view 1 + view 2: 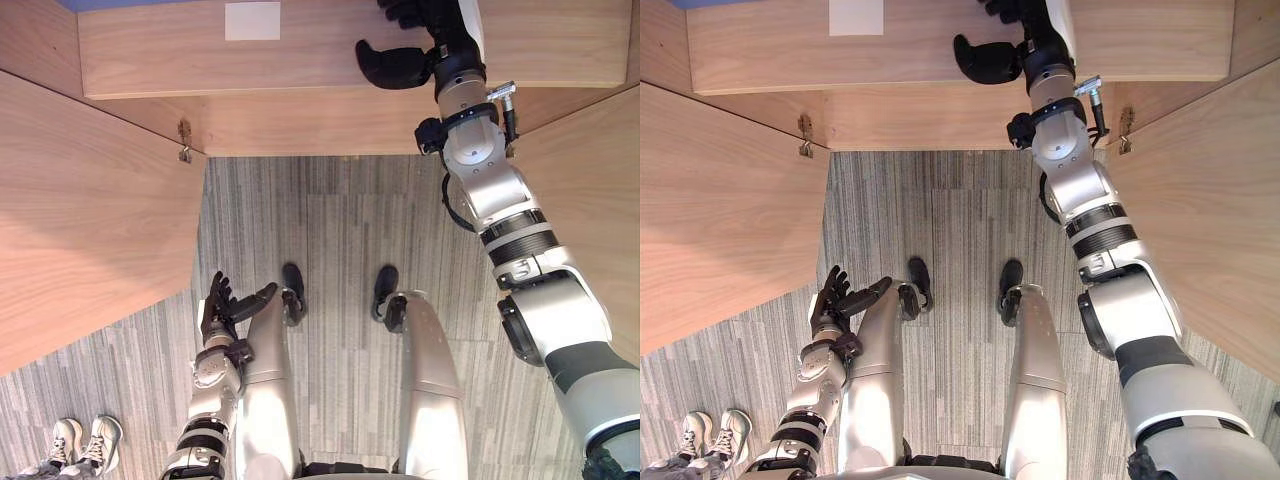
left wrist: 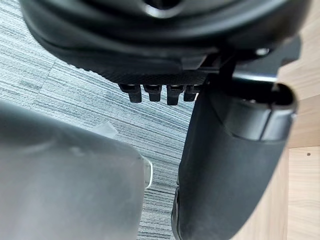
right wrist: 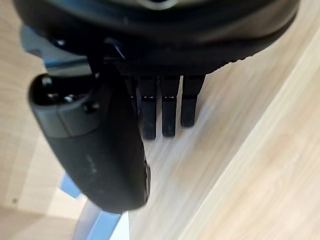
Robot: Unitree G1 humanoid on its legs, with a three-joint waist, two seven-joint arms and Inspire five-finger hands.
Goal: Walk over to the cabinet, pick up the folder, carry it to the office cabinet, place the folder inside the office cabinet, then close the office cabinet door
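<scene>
The office cabinet's wooden shelf (image 1: pixel 340 55) runs across the far side of the scene, between two open doors. A blue folder edge (image 1: pixel 120 4) peeks out at the far left of the shelf, and the same blue folder (image 3: pixel 97 222) lies past my right thumb in the right wrist view. My right hand (image 1: pixel 395 65) reaches over the shelf board, its fingers (image 3: pixel 169 110) straight and its thumb spread, holding nothing. My left hand (image 1: pixel 218 305) hangs open beside my left leg, over the carpet.
The open left door (image 1: pixel 80 220) and right door (image 1: pixel 590 190) flank me, with a hinge (image 1: pixel 185 140) on the left one. A white label (image 1: pixel 252 20) sits on the shelf board. A person's shoes (image 1: pixel 85 440) stand at lower left on the grey carpet (image 1: pixel 330 230).
</scene>
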